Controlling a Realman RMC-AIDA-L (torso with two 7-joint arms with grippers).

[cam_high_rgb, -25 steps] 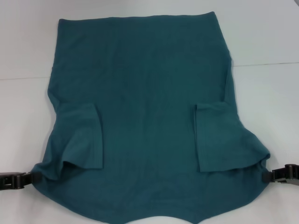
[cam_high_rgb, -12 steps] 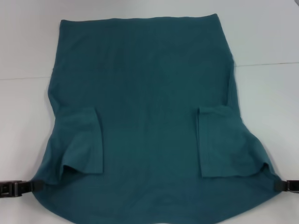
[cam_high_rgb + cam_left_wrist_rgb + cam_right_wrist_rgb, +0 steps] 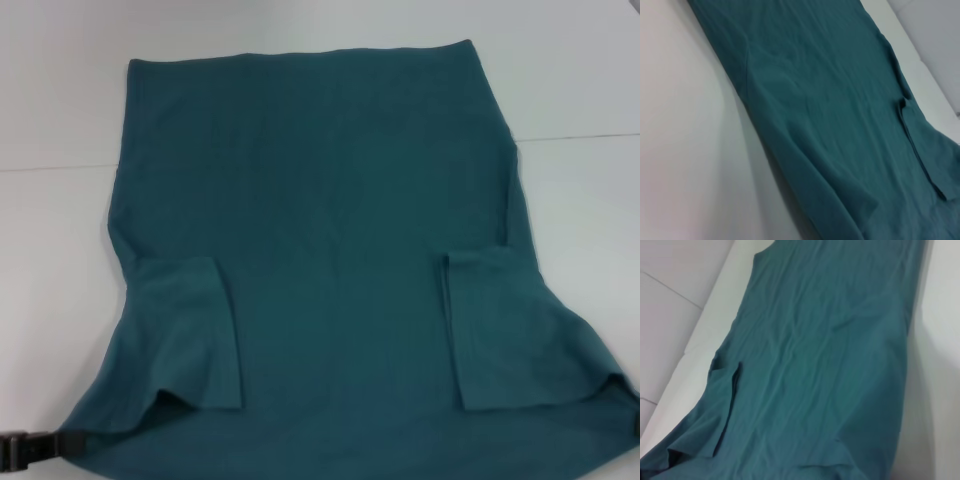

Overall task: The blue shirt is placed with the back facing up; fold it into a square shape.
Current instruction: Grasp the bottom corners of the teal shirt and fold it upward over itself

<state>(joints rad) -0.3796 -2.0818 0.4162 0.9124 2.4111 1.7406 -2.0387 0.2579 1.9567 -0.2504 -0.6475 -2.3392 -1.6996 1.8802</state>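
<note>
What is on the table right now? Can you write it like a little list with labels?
main thing: the blue shirt, plain side up
sleeves: both folded in on top of the body, left sleeve, right sleeve
far edge: lies straight and flat across the white table
near corners: spread out wide to both sides
left gripper: at the shirt's near left corner, touching the cloth
right gripper: only a sliver shows at the near right corner
fold stage: sleeves in, body not yet folded into a square
</note>
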